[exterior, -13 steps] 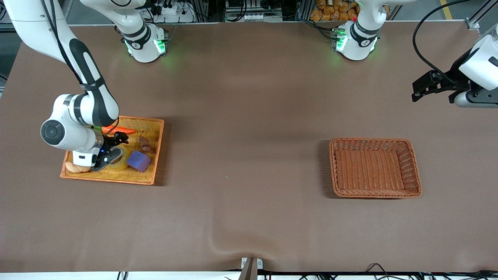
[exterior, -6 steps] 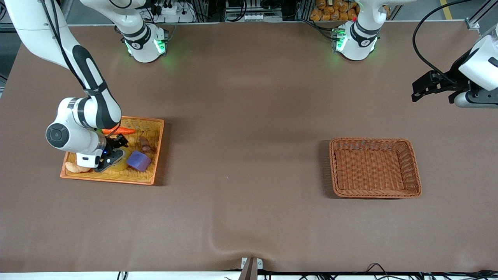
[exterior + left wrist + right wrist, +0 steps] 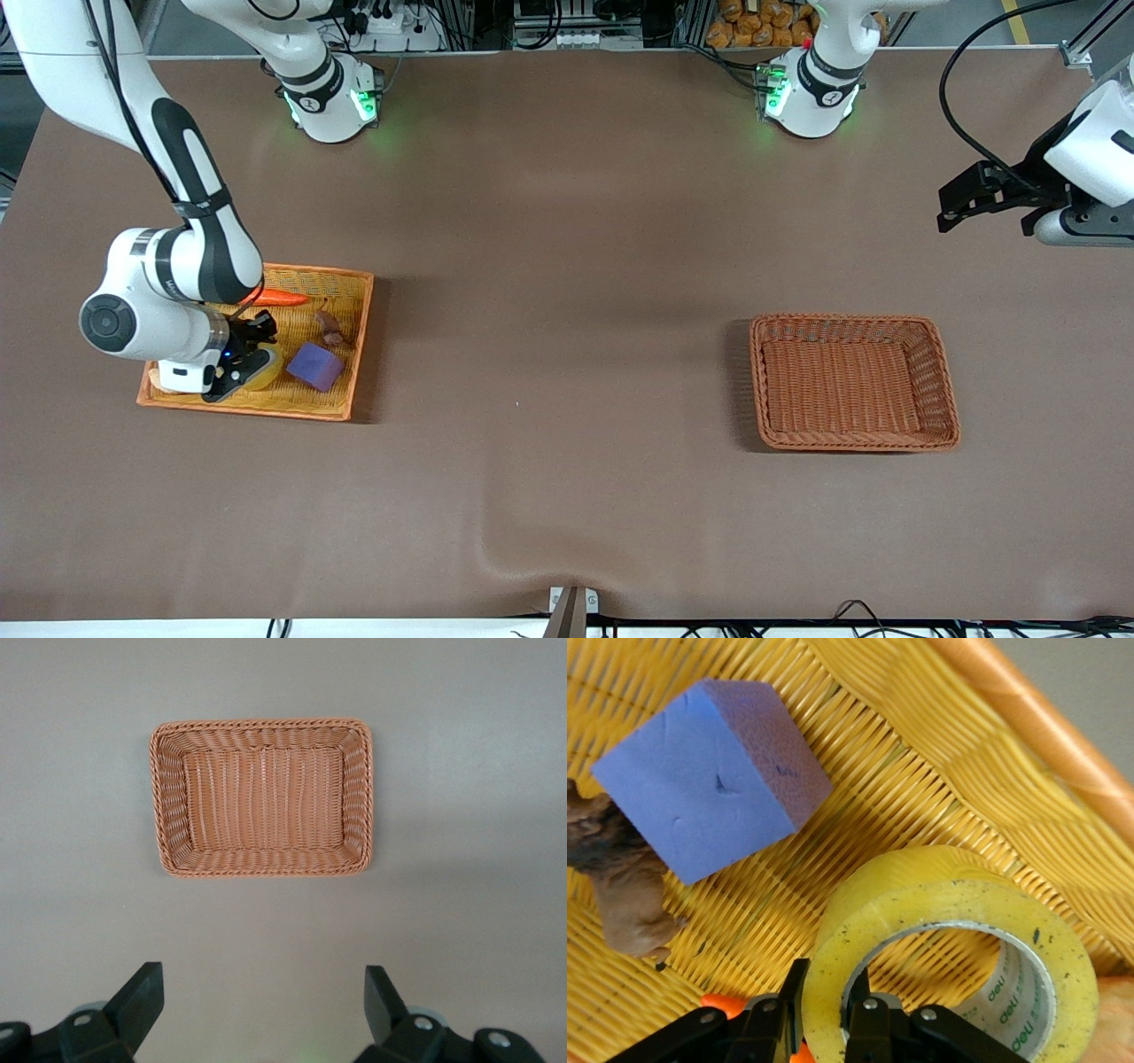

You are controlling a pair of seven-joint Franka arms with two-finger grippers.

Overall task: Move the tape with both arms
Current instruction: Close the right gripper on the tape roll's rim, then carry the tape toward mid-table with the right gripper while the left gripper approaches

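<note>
1. R gripper point(image 3: 241, 359) is down in the yellow tray point(image 3: 350, 341) at the right arm's end of the table. A sec ago its fingers stood apart over the tape; now they've shut.
2. The right wrist view shows it best: one finger point(image 3: 772, 1020) sits outside the ring's wall, the other point(image 3: 871, 1020) inside the core, so the jaws are pinched on the wall of the tape point(image 3: 948, 948).
3. Tape point(image 3: 262, 370) is in the tray, just beside the purple block point(image 3: 315, 366) and on the side toward the right arm's wrist. Looks like it's tipped up a bit off the weave, but that's hard to judge from this angle.
4. Also in the tray: orange carrot point(image 3: 276, 299) and a brown lump point(image 3: 331, 329), both farther from the front cam than the block. Neither is touched.
5. L gripper point(image 3: 970, 197) waits in the air at the left arm's end of the table, jaws wide apart w/ nothing between them. Its wrist cam looks down on the brown basket point(image 3: 168, 797).
6. Meaning: the grasp seems made. Next is prob. a lift clear of the tray and a carry toward mid-table for the handover. The pinch is on one thin wall only, so the roll could swing.
</note>
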